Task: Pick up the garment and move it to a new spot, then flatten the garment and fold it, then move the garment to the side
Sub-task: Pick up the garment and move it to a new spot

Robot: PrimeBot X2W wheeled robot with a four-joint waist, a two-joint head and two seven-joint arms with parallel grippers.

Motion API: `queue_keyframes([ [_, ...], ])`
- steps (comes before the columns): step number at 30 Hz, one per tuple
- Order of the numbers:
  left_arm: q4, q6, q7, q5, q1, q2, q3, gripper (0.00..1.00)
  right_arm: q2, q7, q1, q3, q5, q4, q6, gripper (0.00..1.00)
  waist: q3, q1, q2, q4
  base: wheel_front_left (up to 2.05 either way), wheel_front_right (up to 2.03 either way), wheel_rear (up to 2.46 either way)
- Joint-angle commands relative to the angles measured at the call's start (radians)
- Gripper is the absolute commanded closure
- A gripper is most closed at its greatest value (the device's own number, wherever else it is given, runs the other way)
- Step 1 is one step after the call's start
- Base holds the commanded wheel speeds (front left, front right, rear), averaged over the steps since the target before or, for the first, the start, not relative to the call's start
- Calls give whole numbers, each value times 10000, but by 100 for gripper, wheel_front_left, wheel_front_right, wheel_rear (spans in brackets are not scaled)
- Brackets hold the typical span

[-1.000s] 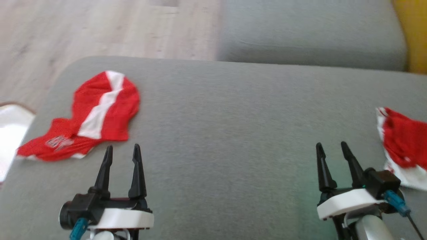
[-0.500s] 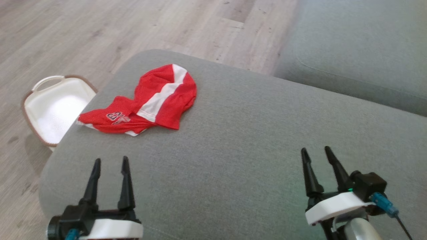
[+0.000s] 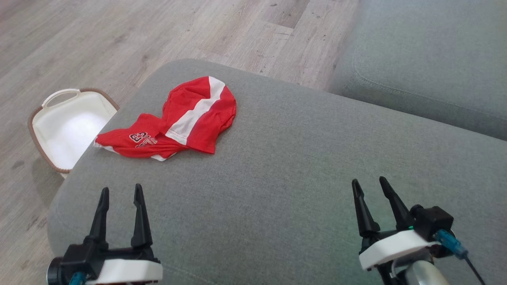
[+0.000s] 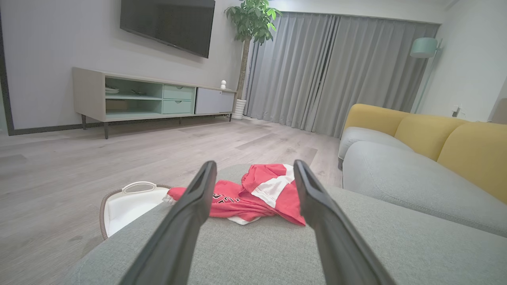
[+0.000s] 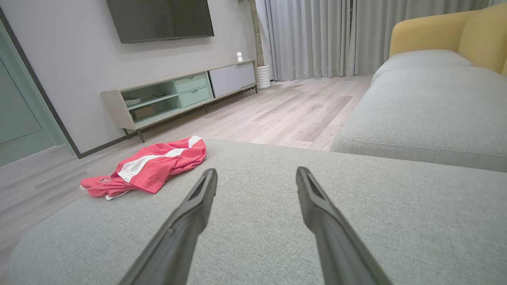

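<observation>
You are seeing the garment (image 3: 174,122) lying crumpled on the ottoman (image 3: 277,158) at 11 o'clock, a basket (image 3: 43,109) sitting just beside at 9. The left tool (image 3: 121,188) and right tool (image 3: 368,181) are hovering wide open, holding nothing.

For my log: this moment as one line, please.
garment: crumpled on grey cushion, untouched | left gripper: open, empty | right gripper: open, empty

Home living room: sofa (image 4: 396,186), wall television (image 4: 168,23), low cabinet (image 4: 134,99), curtains (image 4: 336,71)

Head cam looked down on grey sofa seat (image 3: 277,178); both wrist cams sat low, facing TV (image 4: 168,23), sharing red garment (image 4: 261,194).
</observation>
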Motion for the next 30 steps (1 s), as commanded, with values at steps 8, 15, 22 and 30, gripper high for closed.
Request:
queue_keyframes([
  [8, -233, -95, -53, 101, -647, 12, 577, 0, -47, -137, -267, -36, -192, -399, -9, 0, 261, 0, 0, -324, 0, 0, 0],
  [15, -99, -192, -53, 441, -1697, 176, 1131, 0, -47, -137, -738, -645, -874, -901, -9, 0, 1540, 0, 0, -657, 0, 0, 0],
  [22, 2542, -386, 700, 1025, -4478, 1364, 947, 0, -47, 172, -1315, -1552, -1808, -1854, -9, 0, 2978, 0, 0, -893, 0, 0, 0],
  [30, 5710, -822, 3040, 1303, -7716, 2567, -275, 0, -47, 1133, -1854, -1946, -2526, -3713, -9, 0, 4278, 0, 0, -1400, 0, 0, 0],
])
